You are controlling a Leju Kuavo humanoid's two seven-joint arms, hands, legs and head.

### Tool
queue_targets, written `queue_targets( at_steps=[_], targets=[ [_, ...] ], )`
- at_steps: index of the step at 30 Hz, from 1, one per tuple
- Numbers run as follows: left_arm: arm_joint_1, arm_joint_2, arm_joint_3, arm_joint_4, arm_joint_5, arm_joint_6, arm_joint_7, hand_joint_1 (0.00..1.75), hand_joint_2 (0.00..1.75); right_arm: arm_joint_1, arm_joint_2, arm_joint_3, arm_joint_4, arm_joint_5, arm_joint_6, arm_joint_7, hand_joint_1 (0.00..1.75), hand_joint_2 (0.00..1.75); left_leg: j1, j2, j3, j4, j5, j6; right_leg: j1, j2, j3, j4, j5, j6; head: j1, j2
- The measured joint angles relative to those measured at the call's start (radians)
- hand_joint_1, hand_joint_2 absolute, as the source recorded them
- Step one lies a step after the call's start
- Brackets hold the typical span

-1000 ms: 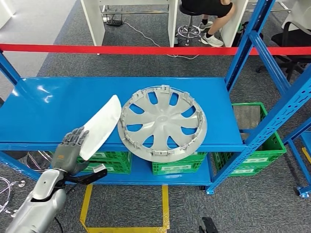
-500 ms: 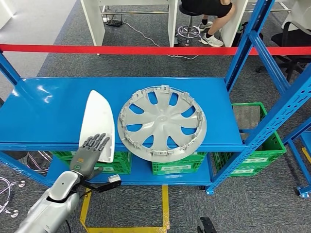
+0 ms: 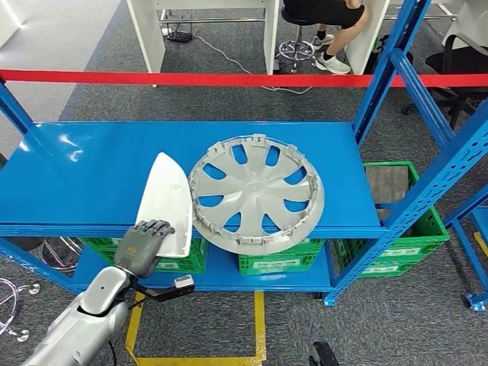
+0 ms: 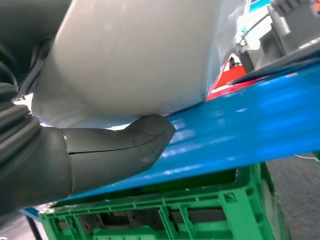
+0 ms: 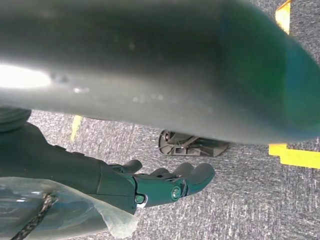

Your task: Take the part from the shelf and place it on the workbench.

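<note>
**Left hand holds white part at shelf's front edge**

Head view: left hand [image 3: 144, 244] at the front edge of the blue shelf [image 3: 86, 175], dark fingers [image 3: 154, 227] curled over the near end of the white part [image 3: 165, 200]. The part stands tilted with its pointed end aimed away toward the shelf's back, its right edge just beside the grey wheel cover [image 3: 256, 192]; whether they touch, cannot tell. The wheel cover lies flat, its front rim past the shelf lip.

The left wrist view adds the underside: thick grey thumb [image 4: 124, 150] pressed up under the part [image 4: 132, 55], so the hand grips it between thumb and fingers, over the shelf surface [image 4: 245, 120] with a green crate [image 4: 188, 210] below.

The right wrist view shows the right hand [image 5: 166, 185] hanging above grey carpet [image 5: 245, 200] with yellow tape [image 5: 298, 155], fingers loosely extended and apart, holding nothing.

Versus half a second ago: the part has swung right, its tip nearer the wheel cover, and the hand sits slightly lower and further right. A second ago the part leaned moderately to the right.

Counts: one white part, one wheel cover, three green crates [image 3: 402, 229] on the lower level, one red barrier strip [image 3: 230, 78] behind, one seated person [image 3: 336, 23] at a white desk.
</note>
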Motion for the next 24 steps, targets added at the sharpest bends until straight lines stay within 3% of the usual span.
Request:
queue_targets(
  at_steps=[17,24],
  targets=[
    [-0.007,0.016,-0.002,-0.013,0.036,0.080,0.001,1.75,1.75,-0.001,0.000,0.000,0.000,0.008,0.000,0.000,0.00,0.00,0.000,0.000,0.001,0.000,0.001,0.000,0.000,0.000,0.001,0.000,0.001,0.000,0.000,0.000],
    [0.079,0.035,0.111,-0.265,-0.040,0.091,-0.049,1.75,1.75,0.000,0.000,-0.011,0.000,0.012,-0.001,-0.012,0.00,0.00,0.000,0.000,-0.001,0.000,0.001,0.000,0.000,0.001,-0.001,0.000,0.001,0.000,0.000,0.000]
  ],
)
